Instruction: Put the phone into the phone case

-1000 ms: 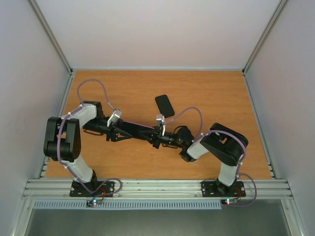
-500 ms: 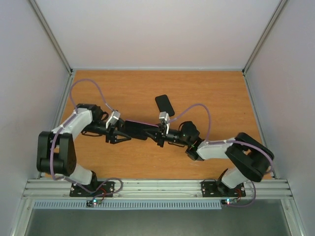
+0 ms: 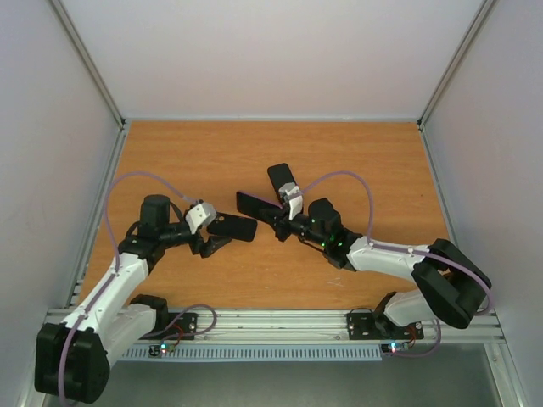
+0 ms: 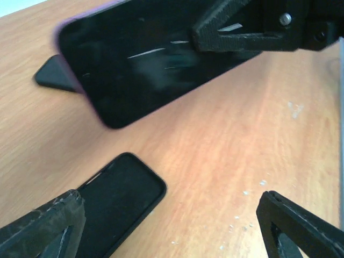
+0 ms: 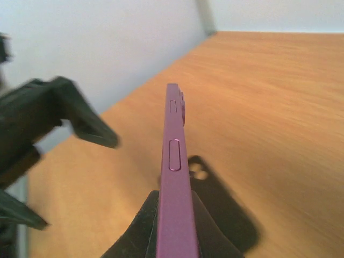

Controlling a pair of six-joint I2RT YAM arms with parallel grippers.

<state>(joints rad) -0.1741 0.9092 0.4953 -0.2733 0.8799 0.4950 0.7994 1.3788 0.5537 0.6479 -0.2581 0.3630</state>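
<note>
Where the right gripper (image 3: 273, 214) reaches toward the table's centre, its claw is closed narrow on one end of the phone (image 3: 253, 203). The phone is purple-edged and dark-screened, turned edge-up with its side buttons uppermost in the right wrist view. The phone case (image 3: 284, 180), black with a camera cut-out, lies flat on the table (image 3: 365, 161) just beyond the phone and apart from it. The left gripper (image 3: 221, 234) stands wide and grips nothing. The same phone case (image 4: 121, 201), with a raised rim, lies flat on the table between its fingers, close to one of them; contact cannot be determined. The phone's free end points toward the left gripper, clear of it.
</note>
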